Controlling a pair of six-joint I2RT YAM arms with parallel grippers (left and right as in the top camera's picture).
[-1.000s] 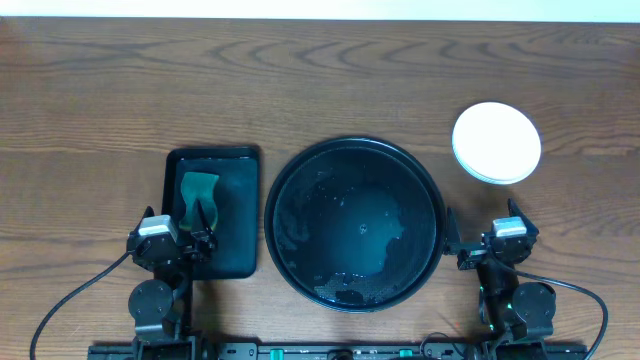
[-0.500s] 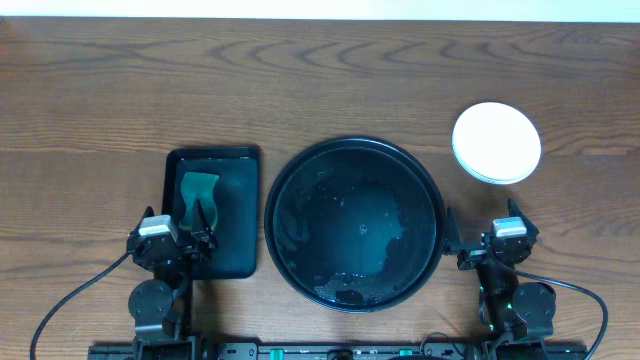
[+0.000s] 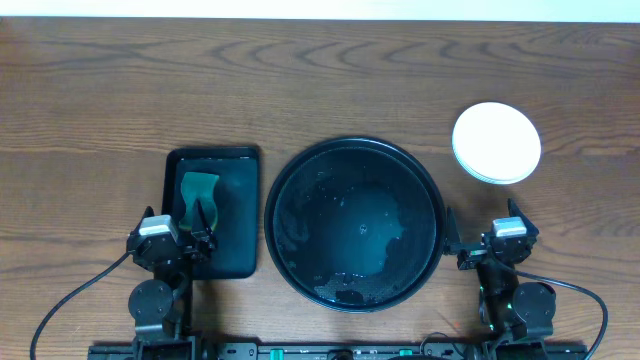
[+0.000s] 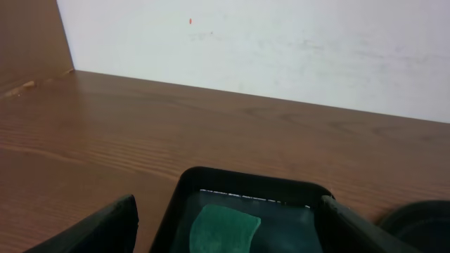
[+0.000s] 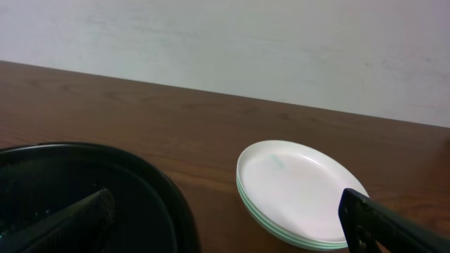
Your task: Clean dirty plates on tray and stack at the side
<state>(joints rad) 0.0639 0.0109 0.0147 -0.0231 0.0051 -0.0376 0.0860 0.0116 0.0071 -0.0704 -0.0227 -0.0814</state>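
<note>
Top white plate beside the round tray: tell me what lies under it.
Under the white plate, mint-green plate rims peek out along its near edge: more plates are stacked beneath. Their faces are covered, so any smears cannot be seen.

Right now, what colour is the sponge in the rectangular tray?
The sponge is green, clearest in overhead view.

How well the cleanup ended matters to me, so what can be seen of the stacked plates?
The plates lie flat in one neat stack on the wooden table, right of and beyond the round black tray, apart from it. The top one is white, glossy and plastic-looking, with only a faint greenish trace inside; pale mint-green rims peek out beneath. Only the table touches the stack.
</note>
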